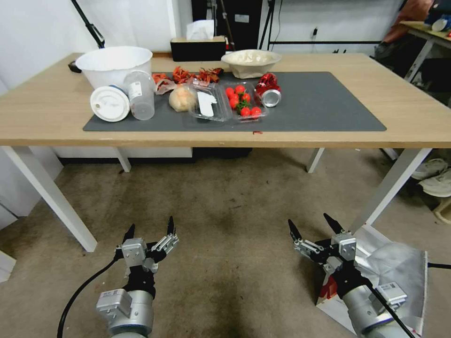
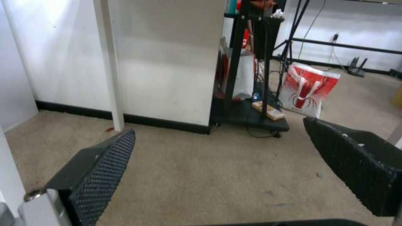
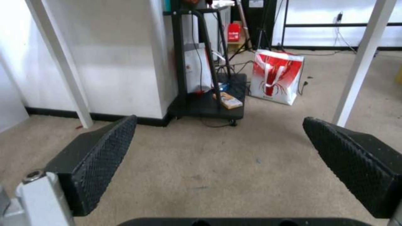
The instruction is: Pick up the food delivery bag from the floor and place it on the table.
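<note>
The food delivery bag (image 1: pixel 401 270) stands on the floor (image 1: pixel 225 202) at my lower right, by the table's white leg. Its crinkly silver foil lining shows at the open top, and a white and red side shows lower down. My right arm partly covers it. My right gripper (image 1: pixel 309 220) is open, just left of the bag and above the carpet, holding nothing; from the right wrist camera the same gripper (image 3: pixel 220 119) frames bare carpet. My left gripper (image 1: pixel 150 225) hangs open over the floor at the lower left. The light-wood table (image 1: pixel 56 117) stands ahead with a dark grey mat (image 1: pixel 329 103).
On and around the mat lie a white bucket (image 1: pixel 115 63), a lidded cup (image 1: pixel 110 103), clear trays with tomatoes (image 1: pixel 242 101), a bowl (image 1: pixel 251 61) and a can (image 1: pixel 270 94). The mat's right third is bare. A red-and-white bag (image 3: pixel 276 77) and a black cart (image 3: pixel 205 103) stand beyond the table.
</note>
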Motion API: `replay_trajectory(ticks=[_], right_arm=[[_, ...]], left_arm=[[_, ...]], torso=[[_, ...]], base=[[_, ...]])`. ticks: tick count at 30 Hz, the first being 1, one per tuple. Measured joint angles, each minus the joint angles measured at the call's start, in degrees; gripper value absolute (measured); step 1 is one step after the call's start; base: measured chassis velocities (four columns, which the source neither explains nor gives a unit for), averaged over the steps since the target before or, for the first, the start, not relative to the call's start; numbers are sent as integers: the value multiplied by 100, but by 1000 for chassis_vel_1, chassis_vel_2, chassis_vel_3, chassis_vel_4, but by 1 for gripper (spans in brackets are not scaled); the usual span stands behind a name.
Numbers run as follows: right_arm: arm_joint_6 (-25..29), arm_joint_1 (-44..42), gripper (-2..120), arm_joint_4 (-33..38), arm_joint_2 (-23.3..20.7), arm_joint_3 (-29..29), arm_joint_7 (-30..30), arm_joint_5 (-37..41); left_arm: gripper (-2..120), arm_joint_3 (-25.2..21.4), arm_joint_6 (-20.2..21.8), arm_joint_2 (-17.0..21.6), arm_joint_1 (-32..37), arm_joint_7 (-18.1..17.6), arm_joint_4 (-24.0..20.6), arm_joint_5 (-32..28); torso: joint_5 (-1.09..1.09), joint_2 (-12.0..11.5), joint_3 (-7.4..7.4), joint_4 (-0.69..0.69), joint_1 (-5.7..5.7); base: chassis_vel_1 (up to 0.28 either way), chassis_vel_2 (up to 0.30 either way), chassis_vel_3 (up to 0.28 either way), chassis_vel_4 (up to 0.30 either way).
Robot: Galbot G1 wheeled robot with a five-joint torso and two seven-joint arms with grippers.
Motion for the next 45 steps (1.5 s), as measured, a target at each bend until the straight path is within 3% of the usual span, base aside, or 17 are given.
replay_trajectory(ticks=[45], right_arm=[[17, 2, 100, -2, -81, 65, -5, 39]], left_arm=[[100, -52, -30, 29, -2, 107, 63, 54]], torso=[[0, -1012, -758, 0, -252]], base=[[0, 0, 0, 0]])
